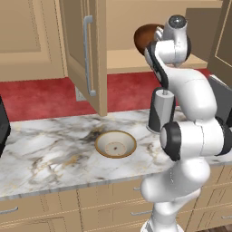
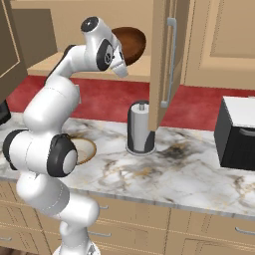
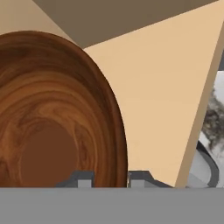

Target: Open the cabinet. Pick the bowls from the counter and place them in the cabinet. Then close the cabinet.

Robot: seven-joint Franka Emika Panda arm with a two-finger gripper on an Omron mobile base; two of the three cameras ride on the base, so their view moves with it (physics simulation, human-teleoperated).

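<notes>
The cabinet (image 1: 122, 61) stands open, its left door (image 1: 84, 54) swung out over the counter (image 1: 45, 154). My gripper (image 1: 153, 43) is raised at the cabinet opening, shut on the rim of the dark reddish-brown wooden bowl (image 1: 143, 35), which is tipped on edge just above the shelf. In the hand view the bowl (image 3: 52, 118) stands between my gripper's (image 3: 109, 180) fingertips, with the tan shelf (image 3: 166, 87) behind it. The right base view shows the bowl (image 2: 132, 44) beside the hand, next to the open right door (image 2: 164, 60). The cream bowl (image 1: 115, 144) sits on the counter, half hidden by the arm in the right base view (image 2: 85, 149).
A grey cylindrical canister (image 1: 159, 111) (image 2: 141, 127) stands on the counter below the right door's edge. A black appliance (image 2: 239, 132) sits at the counter's right end. A red backsplash (image 1: 41, 95) runs under the cabinets. Tan drawers (image 2: 199, 224) line the front.
</notes>
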